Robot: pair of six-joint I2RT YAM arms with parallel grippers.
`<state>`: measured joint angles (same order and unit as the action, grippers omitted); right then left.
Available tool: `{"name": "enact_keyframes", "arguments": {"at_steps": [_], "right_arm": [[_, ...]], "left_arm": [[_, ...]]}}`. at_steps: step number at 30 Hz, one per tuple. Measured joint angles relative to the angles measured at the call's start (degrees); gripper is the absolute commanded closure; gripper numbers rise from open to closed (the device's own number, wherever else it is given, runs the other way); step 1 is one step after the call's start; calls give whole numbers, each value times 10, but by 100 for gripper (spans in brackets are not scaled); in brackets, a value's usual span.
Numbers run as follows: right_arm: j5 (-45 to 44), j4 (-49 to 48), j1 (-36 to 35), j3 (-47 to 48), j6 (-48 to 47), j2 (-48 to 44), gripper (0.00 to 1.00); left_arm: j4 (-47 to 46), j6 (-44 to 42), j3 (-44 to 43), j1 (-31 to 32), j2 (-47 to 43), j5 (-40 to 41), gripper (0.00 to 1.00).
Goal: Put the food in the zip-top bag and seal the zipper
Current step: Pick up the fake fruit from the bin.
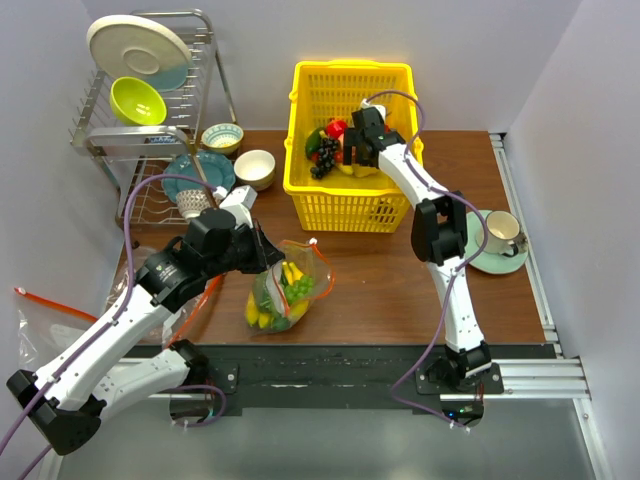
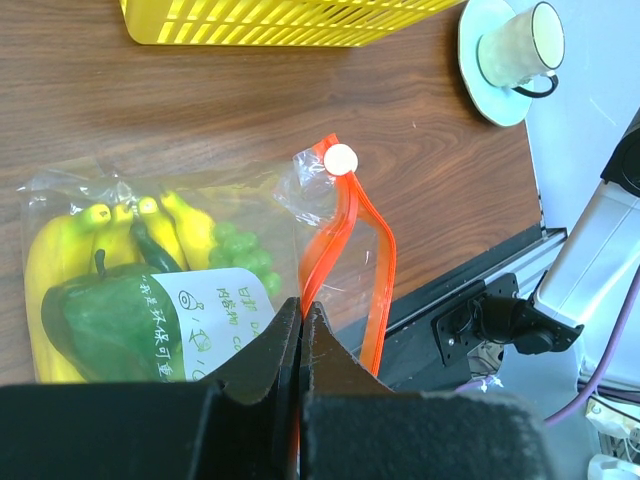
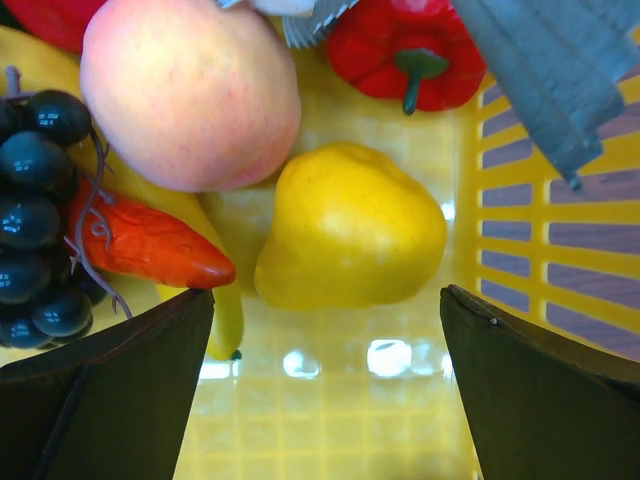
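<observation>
The clear zip-top bag point(image 1: 285, 295) lies on the table in front of the yellow basket point(image 1: 340, 205). It holds a yellow banana bunch point(image 2: 60, 265), green grapes point(image 2: 240, 255) and a green vegetable piece point(image 2: 105, 320). My left gripper point(image 2: 301, 312) is shut on the orange-red zipper point(image 2: 335, 235) at the bag's mouth, near the white slider point(image 2: 341, 159). My right gripper point(image 3: 325, 310) is open inside the basket, just short of a yellow pear-like fruit point(image 3: 350, 230).
In the basket also lie a peach point(image 3: 190, 90), a red pepper point(image 3: 405, 45), dark grapes point(image 3: 35, 210) and an orange-red chilli point(image 3: 145, 245). A cup on a saucer point(image 1: 500, 240) stands at the right. A dish rack point(image 1: 150, 110) and bowls point(image 1: 240, 155) stand at the back left.
</observation>
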<state>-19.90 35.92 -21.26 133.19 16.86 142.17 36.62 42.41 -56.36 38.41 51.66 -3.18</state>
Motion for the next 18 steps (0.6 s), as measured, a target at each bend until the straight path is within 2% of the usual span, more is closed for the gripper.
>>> {"name": "enact_keyframes", "arguments": {"at_steps": [11,15,17,18], "right_arm": [[-21,-24,3,12,0,54,2],[-19,-23,4,12,2,57,20],[-18,-26,5,10,4,56,24],[-18,-32,5,3,5,54,30]], "left_arm": [[4,0,0,0,4,0,100],[4,0,0,0,12,0,100],[4,0,0,0,16,0,100],[4,0,0,0,18,0,100]]}}
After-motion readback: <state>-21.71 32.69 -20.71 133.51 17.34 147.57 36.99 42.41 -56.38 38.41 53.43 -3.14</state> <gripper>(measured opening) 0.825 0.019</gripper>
